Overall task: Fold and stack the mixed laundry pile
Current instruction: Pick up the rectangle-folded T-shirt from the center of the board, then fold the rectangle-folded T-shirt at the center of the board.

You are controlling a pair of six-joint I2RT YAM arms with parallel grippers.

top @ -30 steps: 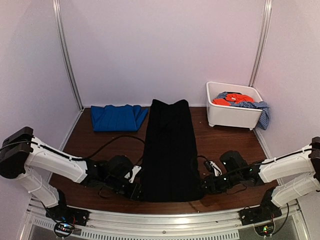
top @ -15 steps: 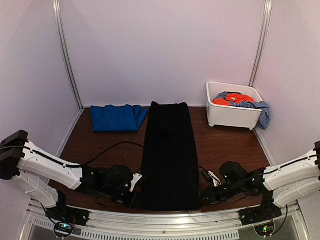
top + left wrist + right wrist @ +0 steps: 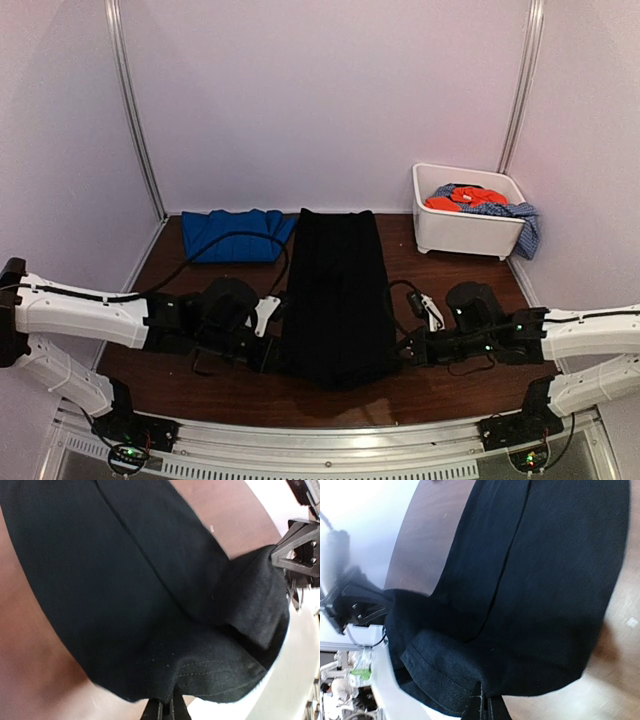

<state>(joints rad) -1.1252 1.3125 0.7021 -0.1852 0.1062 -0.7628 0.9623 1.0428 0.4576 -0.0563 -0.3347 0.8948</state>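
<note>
Black garment (image 3: 335,285) lies lengthwise at the centre of the table (image 3: 455,295). Since half a second ago its near hem has left the near table edge and moved inward, baring wood in front. Left gripper (image 3: 272,354) and right gripper (image 3: 406,350) each pinch a near hem corner, apparently closed on cloth, though the wrist views crop the fingers. Blue garment (image 3: 235,236) lies against its far-left corner. Orange-red garment (image 3: 468,197) and speckled garment (image 3: 520,222) sit in the tub (image 3: 462,236) at far right, with open wood between.

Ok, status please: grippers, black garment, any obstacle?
Left gripper, right gripper: both shut on large plain black cloth garment, near hem raised. Nothing on it. Folded royal-blue cloth garment, white rectangular plastic tub at far edge.
</note>
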